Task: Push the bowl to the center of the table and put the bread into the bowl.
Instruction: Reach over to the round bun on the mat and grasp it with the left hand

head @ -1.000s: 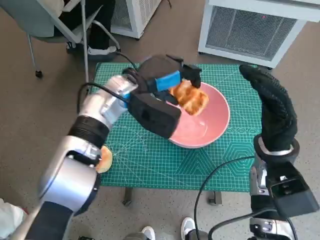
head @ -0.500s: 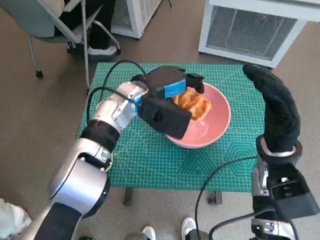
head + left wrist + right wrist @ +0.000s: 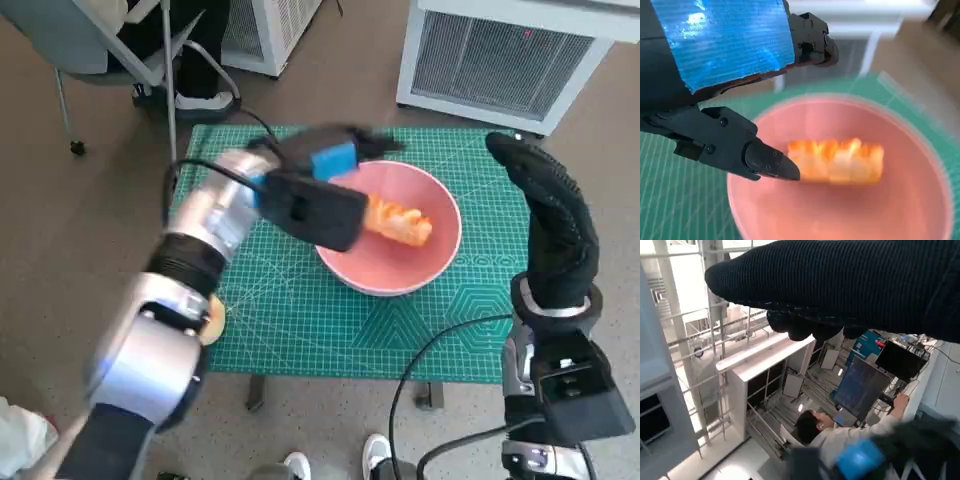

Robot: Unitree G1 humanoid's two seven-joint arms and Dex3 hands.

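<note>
Pink round bowl sits near the middle of the green grid-marked cutting mat covering the small table, with the golden ridged piece of bread lying inside it. Beside the bowl's rim, the black left hand with blue tape hovers blurred, fingers apart and holding nothing. At the table's right edge, the right hand in a black knitted glove is raised, holding nothing, fingers seemingly straight.

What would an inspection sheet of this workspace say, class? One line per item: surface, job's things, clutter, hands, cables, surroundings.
Surface: green cutting mat covers the table.
Job's things: bread lies inside the pink bowl.
Clutter: a round bun near the mat's left edge, partly hidden by the arm.
Hands: left hand blurred, over the bowl's rim, holds nothing; right hand raised, holds nothing.
Cables: black cable by the right forearm.
Surroundings: white cabinet, chair.
</note>
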